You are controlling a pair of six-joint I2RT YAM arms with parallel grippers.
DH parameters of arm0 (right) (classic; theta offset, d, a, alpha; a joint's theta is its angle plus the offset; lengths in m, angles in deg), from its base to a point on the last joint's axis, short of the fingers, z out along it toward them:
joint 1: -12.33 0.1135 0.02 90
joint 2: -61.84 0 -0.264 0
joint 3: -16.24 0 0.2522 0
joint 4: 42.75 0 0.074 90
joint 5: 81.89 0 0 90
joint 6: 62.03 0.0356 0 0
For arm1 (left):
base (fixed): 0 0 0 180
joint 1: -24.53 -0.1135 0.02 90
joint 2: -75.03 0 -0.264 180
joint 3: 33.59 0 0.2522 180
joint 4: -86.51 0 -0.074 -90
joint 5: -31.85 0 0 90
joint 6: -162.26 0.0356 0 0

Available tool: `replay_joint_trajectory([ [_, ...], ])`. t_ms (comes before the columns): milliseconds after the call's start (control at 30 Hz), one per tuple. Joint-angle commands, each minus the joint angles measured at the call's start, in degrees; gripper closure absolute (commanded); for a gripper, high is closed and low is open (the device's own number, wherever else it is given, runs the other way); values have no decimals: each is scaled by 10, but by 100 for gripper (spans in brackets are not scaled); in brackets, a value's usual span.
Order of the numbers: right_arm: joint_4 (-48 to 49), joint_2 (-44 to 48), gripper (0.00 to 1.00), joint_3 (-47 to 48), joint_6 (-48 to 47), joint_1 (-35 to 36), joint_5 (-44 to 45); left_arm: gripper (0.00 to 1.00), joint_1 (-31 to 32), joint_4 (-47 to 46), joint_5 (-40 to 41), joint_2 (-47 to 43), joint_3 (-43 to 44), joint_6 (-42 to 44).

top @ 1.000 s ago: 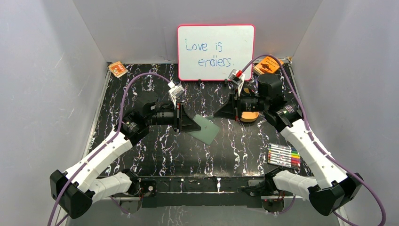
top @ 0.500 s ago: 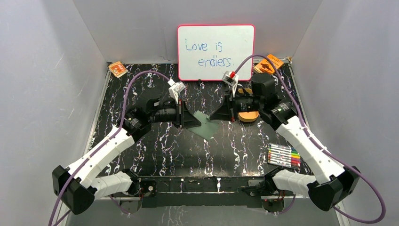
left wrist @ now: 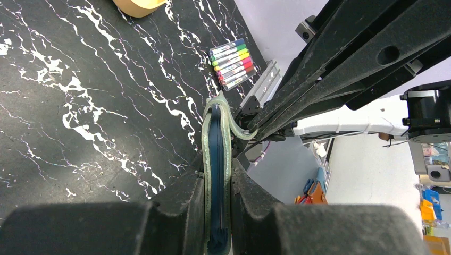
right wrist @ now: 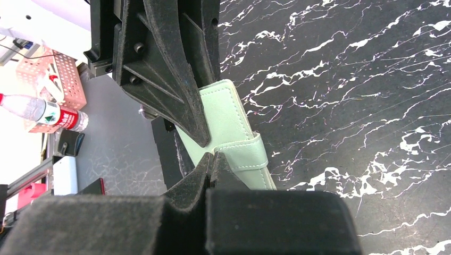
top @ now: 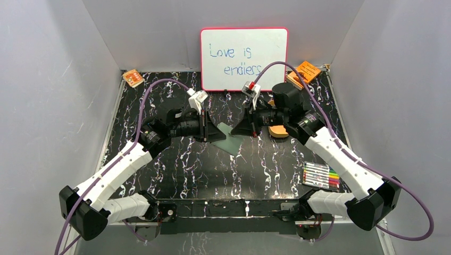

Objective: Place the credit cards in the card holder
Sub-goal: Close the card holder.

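Grey walls close in a black, white-veined table (top: 175,164), with a whiteboard (top: 243,58) propped at the back, a pack of markers (top: 320,176) near my right arm and a tan tray (top: 277,131) half hidden behind that arm. From above, my left gripper (top: 217,135) holds the card holder (top: 231,142) over the middle of the table. The holder's long side runs out of the fingers toward the near right. My right gripper (top: 239,130) meets it from the opposite side, tip against its far edge. I see no loose credit cards here.

From my left wrist, the holder stands edge-on, clamped between my two left fingers. Something dark blue sits between its pale green walls. It may be a card or only the lining, and I cannot tell which. The strap (left wrist: 234,125) bows away from the holder's body into the tips of my right gripper.

From my right wrist, my right fingers are pressed together, and the strap meets them at their tips, so it looks nipped there. The holder slants up and away behind it, with the left fingers across its upper part.

I judge that the next move turns on that strap. It lies straight ahead of my right fingers and across the holder's long side. Drawing it off should free the mouth while my left arm keeps the holder steady.
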Motion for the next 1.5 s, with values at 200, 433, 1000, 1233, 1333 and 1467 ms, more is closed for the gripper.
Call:
replay_joint_trajectory([
  [200, 21, 27, 100, 2, -28, 7, 37, 100, -3, -28, -21, -20, 22, -16],
  [433, 35, 35, 100, -10, -36, 12, 67, 100, -3, -44, -36, -18, 21, -30],
  [1000, 48, 50, 100, -28, -37, 20, 140, 100, -3, -57, -56, -12, 19, -42],
  [1233, 62, 53, 100, -33, -27, 26, 157, 100, -3, -60, -57, -6, 21, -47],
  [1333, 67, 52, 100, -34, -22, 30, 151, 100, -3, -63, -57, -5, 21, -52],
  [1467, 70, 49, 100, -34, -17, 34, 146, 100, -3, -68, -60, -2, 22, -58],
])
